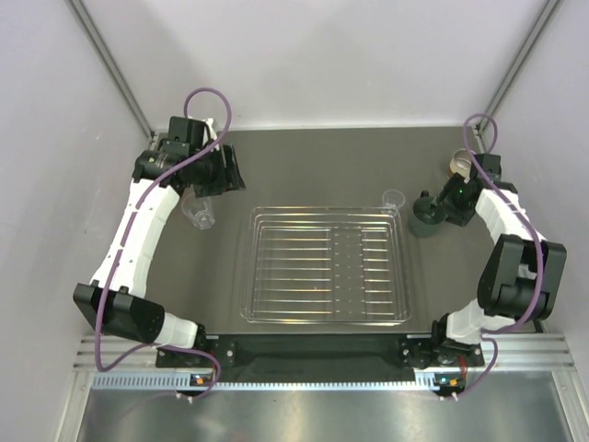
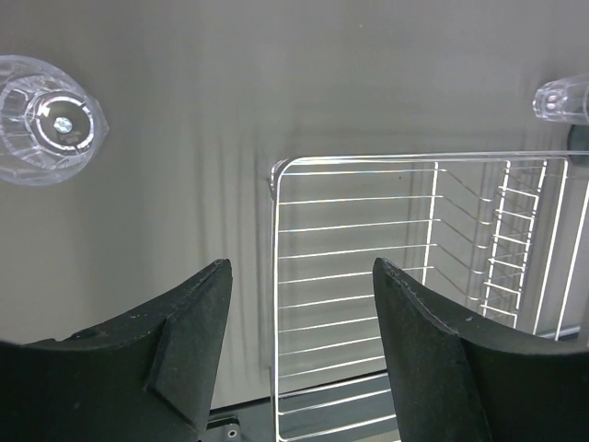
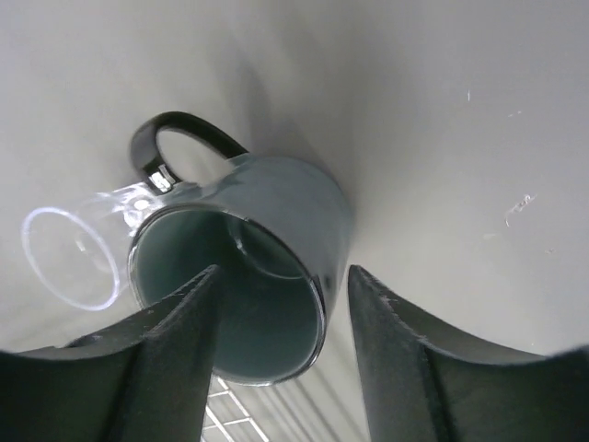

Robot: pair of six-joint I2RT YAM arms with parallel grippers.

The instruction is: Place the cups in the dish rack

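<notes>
- Step in hand: the first pick. The dish rack (image 1: 276, 267) lies mid-worktop between my two arms with no cup in it, so I judge the loading hardly begun.
- My right hand (image 3: 285, 269) is spread, one finger on each side of the wall of the dark grey cup (image 3: 276, 230), which stands right of the rack's far corner. A gap shows beside one finger, so I am not gripping it.
- My left hand (image 2: 301, 262) is released and holds nothing. It hangs over the worktop (image 2: 230, 110) by the rack's left rim.
- Next move, as I judge it: pinch the grey cup's wall firmly, lift it straight up, and carry it left over the rim onto the bars. A small clear cup (image 3: 69, 258) stands just beside it and could be knocked.
- Only the right wrist view shows how my fingers straddle the grey cup's wall.
- Only the top view shows the whole empty rack and a pale cup (image 1: 457, 164) behind my right arm.
</notes>
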